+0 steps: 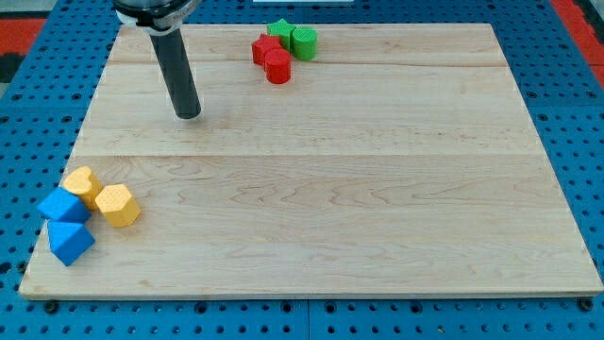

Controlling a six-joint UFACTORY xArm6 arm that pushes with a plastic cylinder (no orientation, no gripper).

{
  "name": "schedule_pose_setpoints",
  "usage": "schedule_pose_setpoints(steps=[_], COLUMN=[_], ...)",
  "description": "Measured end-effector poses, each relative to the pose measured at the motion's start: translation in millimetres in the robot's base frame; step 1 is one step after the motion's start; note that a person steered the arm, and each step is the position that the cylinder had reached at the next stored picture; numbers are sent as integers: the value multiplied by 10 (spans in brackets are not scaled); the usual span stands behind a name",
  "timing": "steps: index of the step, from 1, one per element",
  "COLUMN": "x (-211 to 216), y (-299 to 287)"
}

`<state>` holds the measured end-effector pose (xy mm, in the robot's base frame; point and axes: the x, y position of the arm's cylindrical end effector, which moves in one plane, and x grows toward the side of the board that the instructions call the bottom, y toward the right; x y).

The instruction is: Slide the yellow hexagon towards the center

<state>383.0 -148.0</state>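
Note:
The yellow hexagon (117, 205) lies near the board's lower left corner. A yellow heart-shaped block (82, 184) touches it on its left. Two blue blocks sit beside them: one (62, 205) left of the hexagon and one (71, 242) below that. My tip (190, 114) rests on the board in the upper left part, well above and to the right of the yellow hexagon, apart from every block.
At the view's top centre is a cluster: a red cylinder (277, 67), a red block (265, 47), a green star (280, 32) and a green cylinder (304, 42). The wooden board (377, 189) lies on a blue pegboard.

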Motion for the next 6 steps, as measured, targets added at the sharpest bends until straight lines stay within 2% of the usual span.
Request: schedule_pose_setpoints(steps=[2, 3, 4, 5, 6], x=[-160, -97, 422, 778, 873], y=[92, -484, -1222, -1317, -1325])
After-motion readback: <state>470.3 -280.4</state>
